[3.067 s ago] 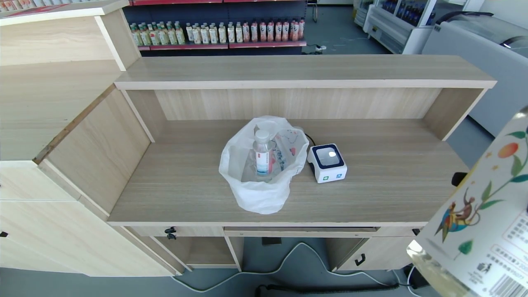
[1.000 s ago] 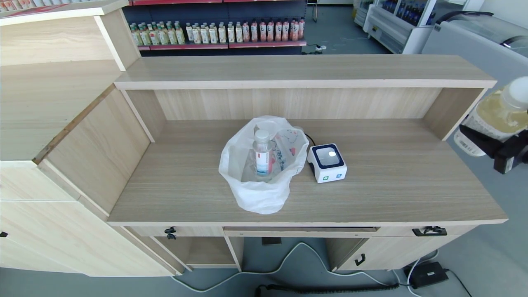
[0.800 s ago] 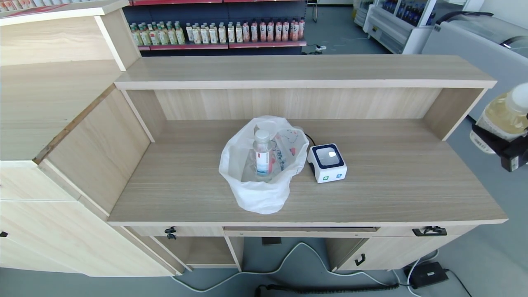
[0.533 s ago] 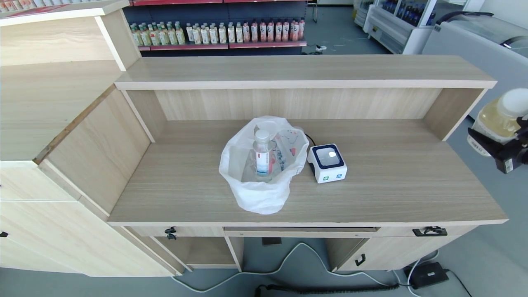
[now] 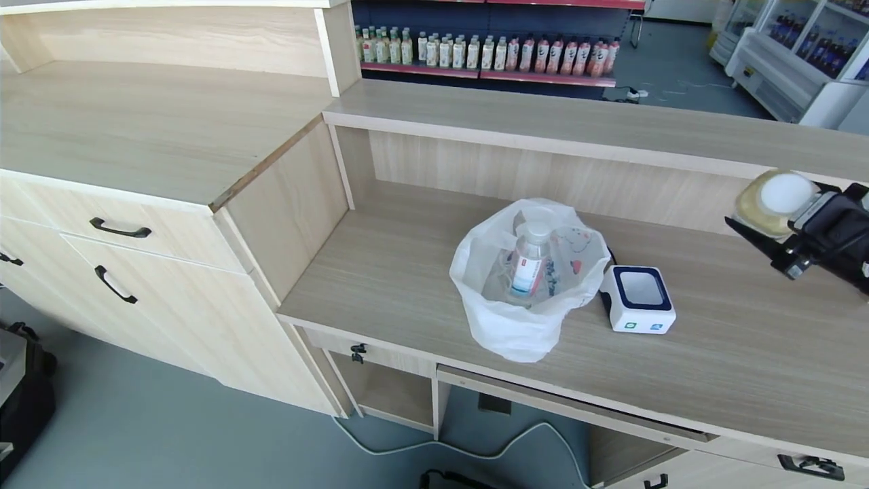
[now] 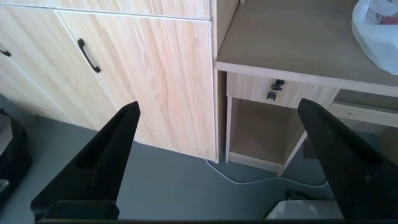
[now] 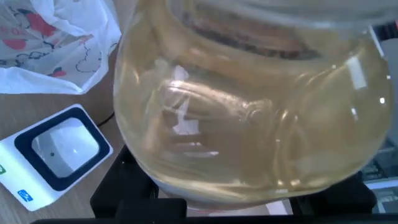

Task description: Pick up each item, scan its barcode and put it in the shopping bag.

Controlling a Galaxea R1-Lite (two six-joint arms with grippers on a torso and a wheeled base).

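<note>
Clear plastic bottle of pale yellow liquid (image 5: pixel 757 207), white cap turned toward the head camera; its label cannot be made out. Right hand (image 5: pixel 764 234) is clenched on its body, black fingers on either side, holding it in the air above the right part of the light wood desk (image 5: pixel 747 339). From the right wrist, the liquid shows bubbles and glints through the wall of the bottle (image 7: pixel 249 124). Lower down on the desk stands the white box scanner with a dark blue frame round its window (image 5: pixel 638 309), two small coloured marks on its front, too small to read. Touching it on its left is the open white plastic shopping bag (image 5: pixel 516 326), printed with a red and dark cartoon drawing. A clear water bottle (image 5: pixel 528 268) stands upright inside; white label with red and blue bands, text illegible. Left hand (image 6: pixel 219 107) is released, fingers spread wide, held up beside the desk's front, above grey floor (image 6: pixel 174 186).
</note>
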